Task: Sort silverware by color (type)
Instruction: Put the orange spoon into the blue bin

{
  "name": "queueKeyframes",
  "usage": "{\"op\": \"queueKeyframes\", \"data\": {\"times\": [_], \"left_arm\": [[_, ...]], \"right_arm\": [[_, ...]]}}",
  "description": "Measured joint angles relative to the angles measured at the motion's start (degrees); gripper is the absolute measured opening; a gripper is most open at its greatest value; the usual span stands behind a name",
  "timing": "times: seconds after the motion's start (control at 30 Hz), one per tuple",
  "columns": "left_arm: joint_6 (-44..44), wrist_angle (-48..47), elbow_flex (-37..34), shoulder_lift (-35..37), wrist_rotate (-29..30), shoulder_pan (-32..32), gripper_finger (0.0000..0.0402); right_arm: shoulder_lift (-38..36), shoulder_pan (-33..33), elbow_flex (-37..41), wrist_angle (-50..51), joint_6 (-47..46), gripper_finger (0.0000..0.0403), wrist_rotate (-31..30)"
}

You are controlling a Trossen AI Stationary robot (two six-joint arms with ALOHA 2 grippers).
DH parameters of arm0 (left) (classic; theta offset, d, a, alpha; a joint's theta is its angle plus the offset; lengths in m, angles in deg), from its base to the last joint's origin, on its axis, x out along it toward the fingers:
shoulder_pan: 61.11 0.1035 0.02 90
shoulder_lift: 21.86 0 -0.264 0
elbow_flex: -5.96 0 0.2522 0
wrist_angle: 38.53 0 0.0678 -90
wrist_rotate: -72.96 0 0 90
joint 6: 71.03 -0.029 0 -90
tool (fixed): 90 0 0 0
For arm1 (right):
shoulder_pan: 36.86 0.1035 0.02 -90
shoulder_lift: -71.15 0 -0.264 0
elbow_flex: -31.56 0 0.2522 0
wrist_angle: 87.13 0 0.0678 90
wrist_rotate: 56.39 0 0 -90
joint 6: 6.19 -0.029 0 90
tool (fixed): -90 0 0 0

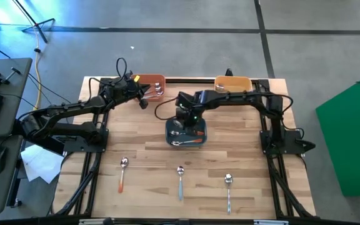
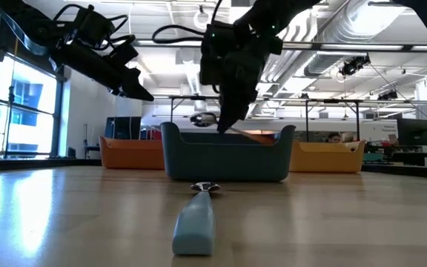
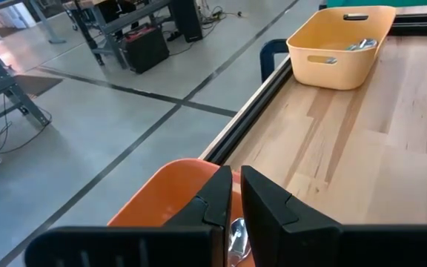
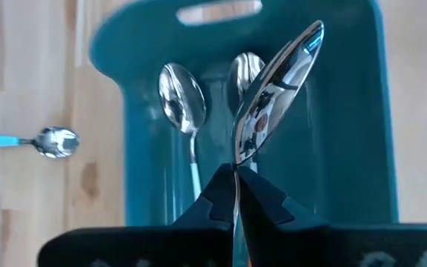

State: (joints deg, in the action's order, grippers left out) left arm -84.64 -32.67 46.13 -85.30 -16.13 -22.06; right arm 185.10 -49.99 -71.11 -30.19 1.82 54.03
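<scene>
The right arm reaches in from the far right corner of the surface (image 1: 242, 156), elbow bent, its right pincer (image 4: 236, 194) pointing down at a slant over the surface's middle, fingers clamped together. The left arm stretches from the surface's left edge toward the far left corner, where the left pincer (image 3: 234, 199) hangs raised, fingers nearly together.
</scene>
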Motion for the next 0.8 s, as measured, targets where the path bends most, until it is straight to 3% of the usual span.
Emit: {"op": "queueKeyframes", "data": {"times": [0.43,0.67,0.8], "left_arm": [[0.0,1.0,0.0,0.0,-0.02,-0.09,0.0021],[0.0,1.01,0.0,0.0,-0.02,-0.09,0.0021],[0.0,0.98,0.0,0.0,-0.02,-0.1,0.0021]], "right_arm": [[0.09,-0.64,3.57,-7.51,-0.1,0.0004,-0.21],[0.09,-0.69,3.09,-7.26,-0.22,0.0091,-0.23],[-0.73,-0.34,-0.76,-1.68,0.33,0.0129,-1.23]]}}
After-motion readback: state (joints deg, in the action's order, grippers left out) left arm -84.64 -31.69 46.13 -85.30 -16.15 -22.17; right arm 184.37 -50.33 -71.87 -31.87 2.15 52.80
